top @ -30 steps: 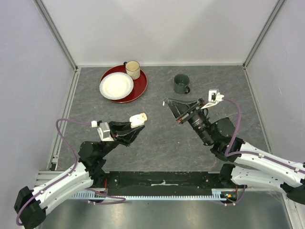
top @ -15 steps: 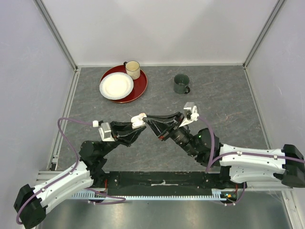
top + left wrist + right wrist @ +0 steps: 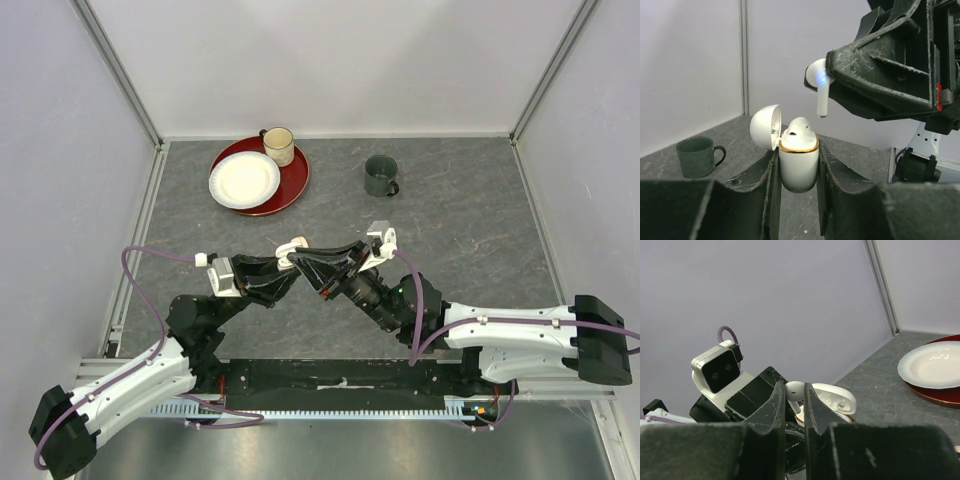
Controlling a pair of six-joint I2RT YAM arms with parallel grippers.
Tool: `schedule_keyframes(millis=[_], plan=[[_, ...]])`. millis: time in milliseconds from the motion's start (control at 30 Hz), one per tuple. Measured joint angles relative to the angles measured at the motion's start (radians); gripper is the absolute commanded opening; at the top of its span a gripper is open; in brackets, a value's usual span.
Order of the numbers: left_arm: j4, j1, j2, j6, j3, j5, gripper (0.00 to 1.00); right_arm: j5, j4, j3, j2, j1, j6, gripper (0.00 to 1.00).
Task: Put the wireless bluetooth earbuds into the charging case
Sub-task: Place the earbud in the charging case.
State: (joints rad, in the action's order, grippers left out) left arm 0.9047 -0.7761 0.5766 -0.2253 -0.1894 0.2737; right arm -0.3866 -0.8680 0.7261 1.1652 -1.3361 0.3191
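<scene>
Swung in a short way near the table's centre within the last second, bringing the right gripper (image 3: pixel 302 263) tip to tip with the left gripper (image 3: pixel 798 176). Clamps narrow on a white earbud (image 3: pixel 820 82) by the head, with the stem pointing down and a blue light on. Hangs, in the left wrist view, just above the case (image 3: pixel 799 161) toward 1 o'clock, apart from it. Pinches that case upright in the closed left fingers, with the lid (image 3: pixel 765 127) thrown back at 10 o'clock. Seems to carry a second earbud (image 3: pixel 800 132) already seated above the gold rim, though hard to confirm from this angle. Judged about halfway for this pair: one probably in, one carried close but not lowered. Left to do: line up the stem over the free socket, lower, let go.
</scene>
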Motion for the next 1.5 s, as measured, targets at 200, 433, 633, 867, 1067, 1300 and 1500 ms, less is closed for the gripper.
schedule_keyframes(millis=[200,433,633,867,1067,1300,1500], plan=[[0.012,0.0,-0.002,0.0,0.0,0.016,0.02,-0.023,0.001,0.0,0.021,0.0,0.009,0.0],[0.011,0.001,-0.004,0.0,0.0,0.021,0.02,-0.034,-0.005,0.002,0.045,0.0,0.017,0.0],[0.011,0.001,-0.006,0.0,0.0,0.021,0.02,-0.034,-0.007,0.002,0.048,0.0,0.027,0.0],[0.01,0.001,-0.008,0.0,0.0,0.02,0.02,-0.034,-0.01,0.008,0.058,0.0,0.036,0.0],[0.01,0.001,-0.01,0.0,0.0,0.021,0.02,-0.034,-0.01,0.011,0.063,0.0,0.044,0.0],[0.009,0.001,-0.016,0.0,0.0,0.019,0.02,-0.038,0.019,0.027,0.068,-0.005,0.041,0.0],[-0.005,0.001,-0.024,0.0,0.0,0.016,0.02,-0.064,0.041,0.037,0.071,-0.017,0.026,0.0]])
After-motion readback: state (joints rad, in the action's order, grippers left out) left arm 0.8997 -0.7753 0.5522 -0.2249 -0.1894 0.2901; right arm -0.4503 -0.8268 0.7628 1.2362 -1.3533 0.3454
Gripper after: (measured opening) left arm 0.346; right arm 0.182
